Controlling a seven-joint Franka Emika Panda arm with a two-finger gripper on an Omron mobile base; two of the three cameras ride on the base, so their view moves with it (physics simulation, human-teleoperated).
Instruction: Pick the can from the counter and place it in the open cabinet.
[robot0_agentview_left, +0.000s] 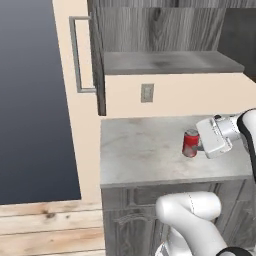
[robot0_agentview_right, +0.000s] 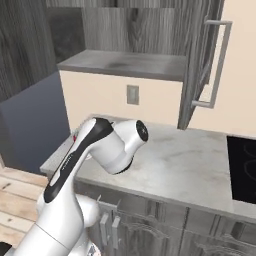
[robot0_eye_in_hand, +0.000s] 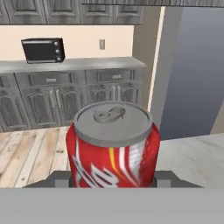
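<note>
You have the can (robot0_agentview_left: 190, 143) held upright above the marble worktop (robot0_agentview_left: 145, 150), toward its right side, with the gripper (robot0_agentview_left: 199, 142) reaching in from the right at can height; the jaws are clamped on the can, one at each flank, and in the hand view the can (robot0_eye_in_hand: 113, 146) sits square between the dark finger tips (its silver top and pull tab facing you). The can's base is off the worktop; above and behind it the cabinet (robot0_agentview_left: 165, 30) stands open, its grey shelf (robot0_agentview_left: 170, 62) bare and its door swung left with the long silver handle (robot0_agentview_left: 77, 55); a wall outlet (robot0_agentview_left: 147, 92) sits on the beige wall between shelf and worktop.
</note>
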